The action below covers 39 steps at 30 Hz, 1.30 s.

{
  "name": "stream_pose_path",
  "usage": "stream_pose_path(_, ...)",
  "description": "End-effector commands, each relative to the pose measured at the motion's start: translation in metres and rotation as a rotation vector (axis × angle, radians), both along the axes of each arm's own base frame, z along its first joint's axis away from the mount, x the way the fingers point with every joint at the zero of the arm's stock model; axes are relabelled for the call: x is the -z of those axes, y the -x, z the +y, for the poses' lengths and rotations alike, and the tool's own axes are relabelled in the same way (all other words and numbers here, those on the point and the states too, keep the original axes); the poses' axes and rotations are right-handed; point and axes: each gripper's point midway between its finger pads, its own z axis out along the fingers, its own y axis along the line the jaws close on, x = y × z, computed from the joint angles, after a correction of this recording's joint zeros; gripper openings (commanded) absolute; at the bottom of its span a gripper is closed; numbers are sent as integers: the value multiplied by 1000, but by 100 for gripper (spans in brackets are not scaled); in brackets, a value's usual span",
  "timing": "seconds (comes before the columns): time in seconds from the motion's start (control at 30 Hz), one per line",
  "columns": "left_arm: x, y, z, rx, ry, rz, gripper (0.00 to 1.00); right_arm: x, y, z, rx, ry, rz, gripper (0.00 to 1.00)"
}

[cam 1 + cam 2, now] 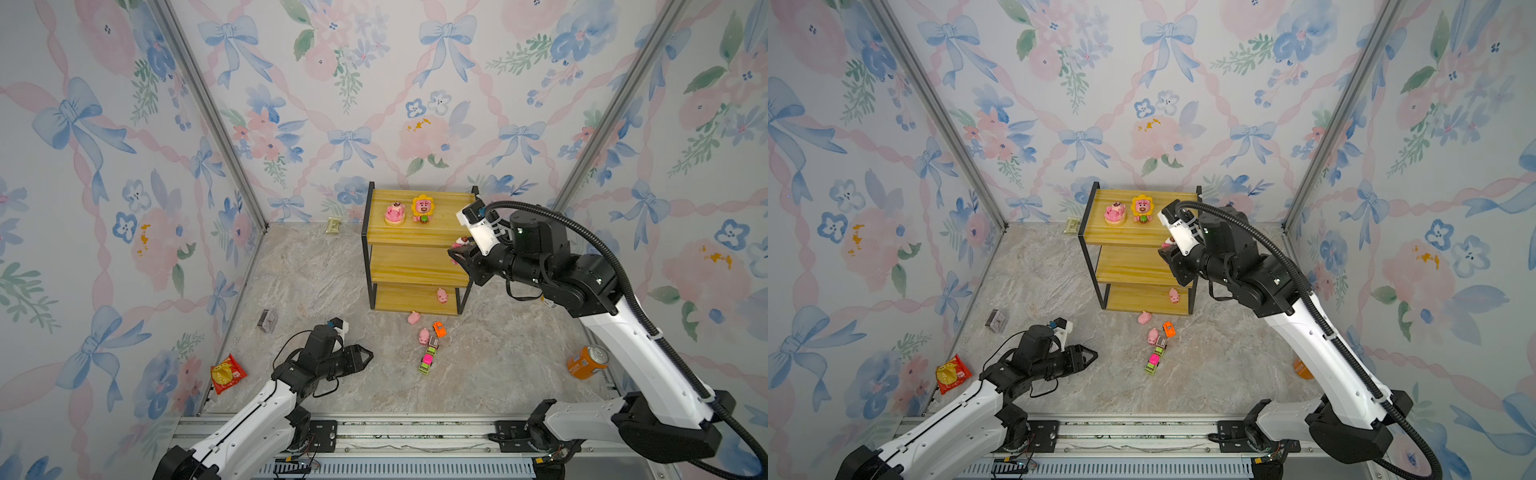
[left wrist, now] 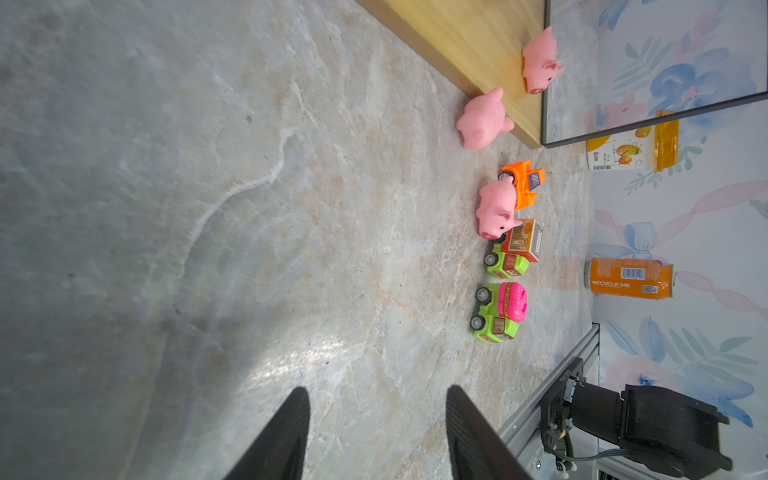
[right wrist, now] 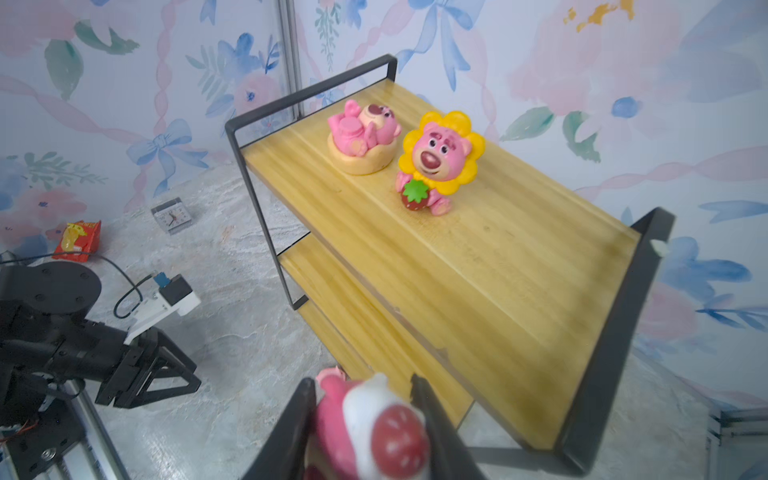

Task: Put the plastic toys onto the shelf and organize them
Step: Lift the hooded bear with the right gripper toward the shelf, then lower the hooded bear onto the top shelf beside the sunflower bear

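Note:
The shelf (image 1: 440, 235) (image 1: 1121, 239) stands at the back of the table. Two pink bears (image 1: 395, 213) (image 3: 363, 137), one with a sunflower ring (image 1: 422, 209) (image 3: 440, 160), sit on its top board. My right gripper (image 1: 457, 249) (image 3: 362, 378) hovers by the shelf's right front corner, shut on a third pink bear (image 3: 374, 419). One pig (image 1: 441, 296) (image 2: 540, 62) rests on the bottom board. Two pigs (image 1: 413, 318) (image 1: 424, 336) and three cars, orange (image 1: 439, 329), red-green (image 2: 513, 253) and pink-green (image 2: 498, 311), lie on the table in front. My left gripper (image 1: 368, 355) (image 2: 377, 390) stands open and empty, left of the cars.
An orange can (image 1: 587, 361) lies at the right. A red snack packet (image 1: 226, 373) and a small clock (image 1: 267, 321) sit along the left wall, and a small packet (image 1: 333, 225) lies behind the shelf's left side. A yellow-lidded cup (image 2: 631, 145) lies beyond the shelf.

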Motion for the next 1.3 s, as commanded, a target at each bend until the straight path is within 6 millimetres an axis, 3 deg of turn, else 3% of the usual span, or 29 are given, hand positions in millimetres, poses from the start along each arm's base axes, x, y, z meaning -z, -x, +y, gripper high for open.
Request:
stream_pose_path(0.0, -9, -6, 1, 0, -10, -34, 54, -28, -19, -16, 79, -59, -122, 16)
stream_pose_path(0.23, -8, -8, 4, -8, -21, -40, 54, -30, -53, -26, 151, -95, -168, 15)
stream_pose_path(0.6, -10, -16, 5, -8, -50, -52, 55, -23, -92, -3, 156, -156, -188, 15)
stream_pose_path(1.03, -11, -18, 9, -15, -51, -63, 55, -12, -122, -9, 193, -203, -165, 16)
stream_pose_path(1.27, -14, -22, 10, -17, -60, -78, 55, 5, -132, -5, 193, -180, -123, 16)
